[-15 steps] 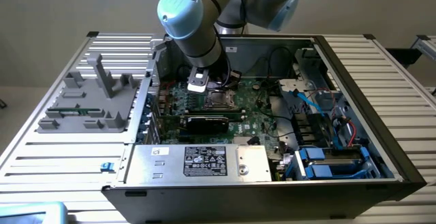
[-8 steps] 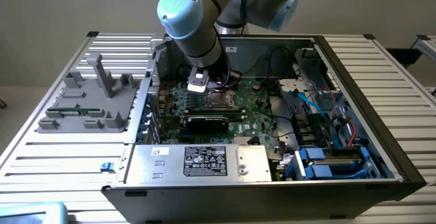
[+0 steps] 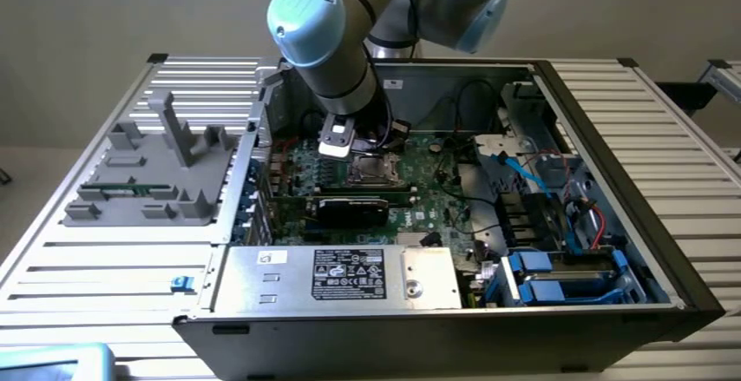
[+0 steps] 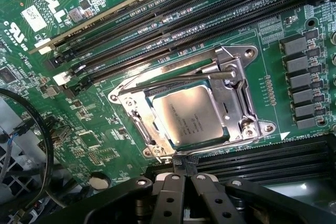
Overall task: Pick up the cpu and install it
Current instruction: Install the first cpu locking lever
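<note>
Gripper jaws together, gripping nothing, poised just above the socket edge. Cpu seated flat within that metal frame on the motherboard. In the exterior view, socket partly hidden behind the arm.

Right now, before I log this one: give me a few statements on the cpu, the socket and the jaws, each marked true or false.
1. The cpu lies flat inside the metal-framed socket. True.
2. The gripper has its jaws spread wide apart. False: the jaws are shut, their tips together at the socket's edge.
3. The jaws are holding the cpu in the air. False: the cpu rests in the socket and nothing is between the jaws.
4. The socket sits on a green motherboard with long black memory slots beside it. True.
5. In the exterior view the arm reaches down into an open computer case. True.
6. The silver box with a white label covers the socket. False: it sits apart, at the case's near edge.
</note>
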### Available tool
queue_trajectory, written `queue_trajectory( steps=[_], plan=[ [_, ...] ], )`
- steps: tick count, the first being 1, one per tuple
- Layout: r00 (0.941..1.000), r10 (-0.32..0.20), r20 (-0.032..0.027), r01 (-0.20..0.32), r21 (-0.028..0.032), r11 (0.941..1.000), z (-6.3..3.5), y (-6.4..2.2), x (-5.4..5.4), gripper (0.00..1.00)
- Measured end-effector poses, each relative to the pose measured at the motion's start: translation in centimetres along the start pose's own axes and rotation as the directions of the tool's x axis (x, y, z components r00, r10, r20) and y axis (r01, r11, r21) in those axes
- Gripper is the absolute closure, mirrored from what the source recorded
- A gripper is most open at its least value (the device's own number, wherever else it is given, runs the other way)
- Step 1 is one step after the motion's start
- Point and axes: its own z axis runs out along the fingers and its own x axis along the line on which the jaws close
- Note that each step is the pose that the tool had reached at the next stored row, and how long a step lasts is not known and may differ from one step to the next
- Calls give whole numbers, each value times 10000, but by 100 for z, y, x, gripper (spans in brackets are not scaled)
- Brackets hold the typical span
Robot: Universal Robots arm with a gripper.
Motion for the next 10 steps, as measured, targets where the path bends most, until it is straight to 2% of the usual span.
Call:
queue_trajectory(
  steps=[10],
  plan=[
    [10000,7,9,-7,24,10000,6,3,-1,89]
  ],
)
